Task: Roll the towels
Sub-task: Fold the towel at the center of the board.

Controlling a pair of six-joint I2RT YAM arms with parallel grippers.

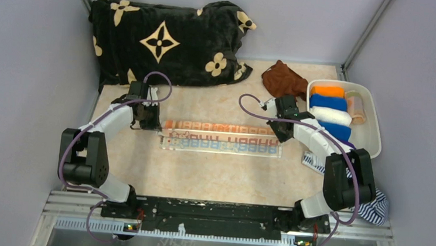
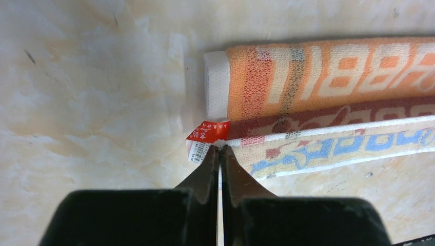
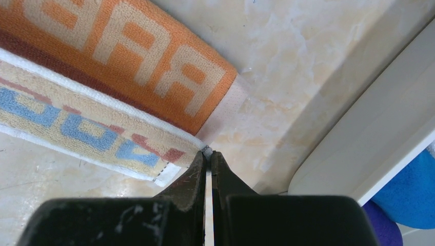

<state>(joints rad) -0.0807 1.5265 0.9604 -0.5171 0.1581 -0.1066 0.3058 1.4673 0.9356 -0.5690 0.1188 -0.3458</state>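
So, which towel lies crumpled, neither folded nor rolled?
The brown towel, heaped left of the white bin. The orange and blue printed towel lies in a long strip; others are rolls in the bin.

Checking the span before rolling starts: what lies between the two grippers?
The printed towel, folded into a long strip, runs from left gripper to right gripper; the top view shows it.

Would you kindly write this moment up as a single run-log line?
printed towel: flat folded strip, unrolled | left gripper: shut on its left end | right gripper: shut on its right end
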